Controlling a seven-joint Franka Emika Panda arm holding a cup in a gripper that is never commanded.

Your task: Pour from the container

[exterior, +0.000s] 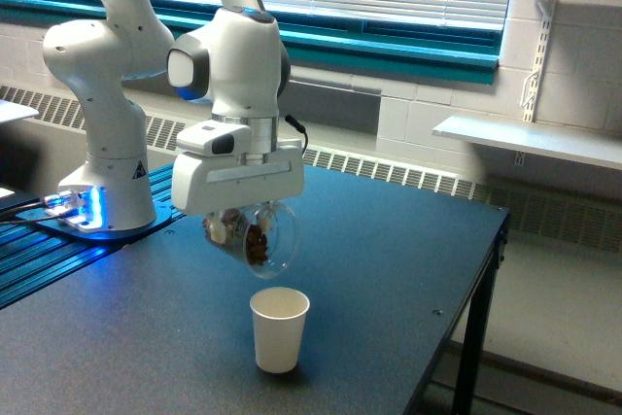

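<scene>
Worktop (pixel 389 259) is dark, with my Franka arm (pixel 107 94) based at its far left. Pincer (pixel 243 230) is clamped on the clear plastic cup (pixel 258 237), tipped sideways just above the white paper cup (pixel 279 328); brown bits inside.

The arm (pixel 117 55) is glossy white, built of rounded, bulbous segments with dark grey joint rings. A black cable runs along its wrist. Its base (pixel 107 191) bears a small triangular warning mark and glows blue at the foot. The pincer (pixel 238 225) hangs from a boxy white housing.
</scene>
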